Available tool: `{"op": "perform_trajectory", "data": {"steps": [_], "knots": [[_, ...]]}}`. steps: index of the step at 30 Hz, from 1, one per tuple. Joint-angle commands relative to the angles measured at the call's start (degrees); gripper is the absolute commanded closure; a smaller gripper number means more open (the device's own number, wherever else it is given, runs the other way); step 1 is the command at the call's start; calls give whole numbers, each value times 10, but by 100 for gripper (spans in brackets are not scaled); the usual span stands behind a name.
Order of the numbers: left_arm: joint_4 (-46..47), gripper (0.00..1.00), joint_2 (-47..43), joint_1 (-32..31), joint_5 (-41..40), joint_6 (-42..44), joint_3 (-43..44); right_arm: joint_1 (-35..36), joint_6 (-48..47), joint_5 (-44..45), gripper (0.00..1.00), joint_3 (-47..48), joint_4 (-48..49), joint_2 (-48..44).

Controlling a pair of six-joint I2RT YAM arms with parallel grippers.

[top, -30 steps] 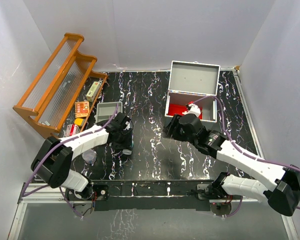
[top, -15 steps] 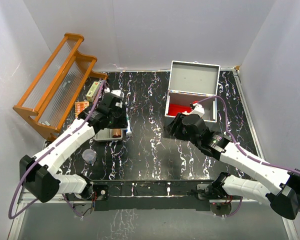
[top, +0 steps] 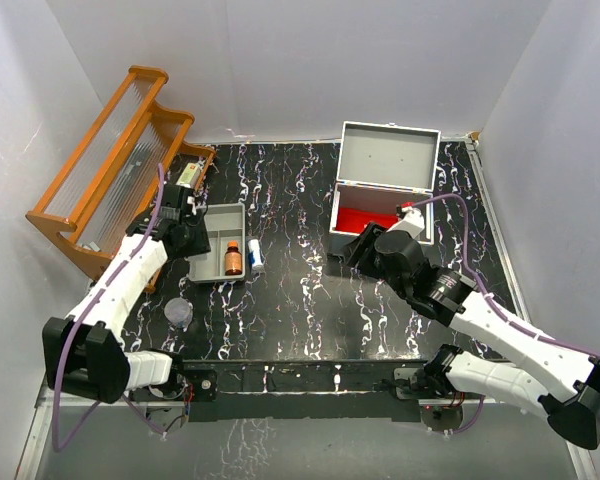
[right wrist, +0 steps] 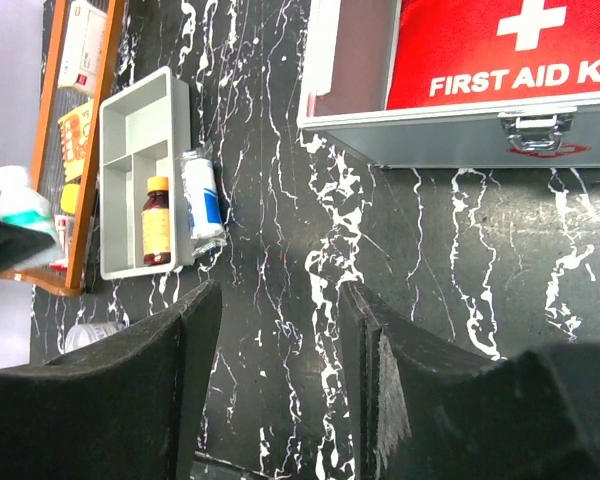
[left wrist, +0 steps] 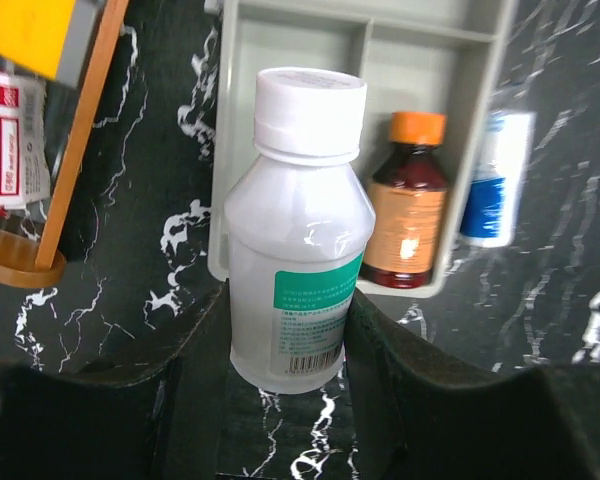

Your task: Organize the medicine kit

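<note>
Carrying a bottle (left wrist: 295, 230), clamped at its lower body in the left claw (left wrist: 285, 345), above the tabletop (left wrist: 150, 230) at the tray's (left wrist: 220, 150) left rim, centre-left of the top frame. Looks like a placing step: calls next for picking a free tray slot or the rack (top: 145, 75) at upper left, then laying it on its side. Shows translucent white plastic, a white screw cap and a green label with a barcode. Leaves the right claw (right wrist: 278, 320) apart and holding nothing, below the kit (right wrist: 480, 60).

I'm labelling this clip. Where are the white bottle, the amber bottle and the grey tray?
white bottle (left wrist: 296, 215), left wrist view, on its body above the label.
amber bottle (left wrist: 405, 225), left wrist view, on its label.
grey tray (left wrist: 435, 70), left wrist view, on a bare compartment floor.
</note>
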Motion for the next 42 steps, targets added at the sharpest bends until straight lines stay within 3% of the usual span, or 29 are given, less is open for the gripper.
{"op": "perform_trajectory", "data": {"steps": [1,12,20,28,33,37,42], "knots": [[29,81,21,30,26,30,-42,2,-1,43,51,15,6,-8],[65,83,77,34,58,49,-68,2,-21,35,51,29,23,36],[67,76,123,34,61,54,-71,2,-21,30,50,28,32,45],[26,48,100,33,44,26,-42,2,-24,21,50,29,32,39],[6,40,70,33,60,11,-17,2,-26,18,50,28,31,38],[37,39,33,26,148,-20,-22,2,-24,9,50,20,36,39],[115,49,12,-7,209,-101,-44,2,-19,-7,50,11,46,45]]}}
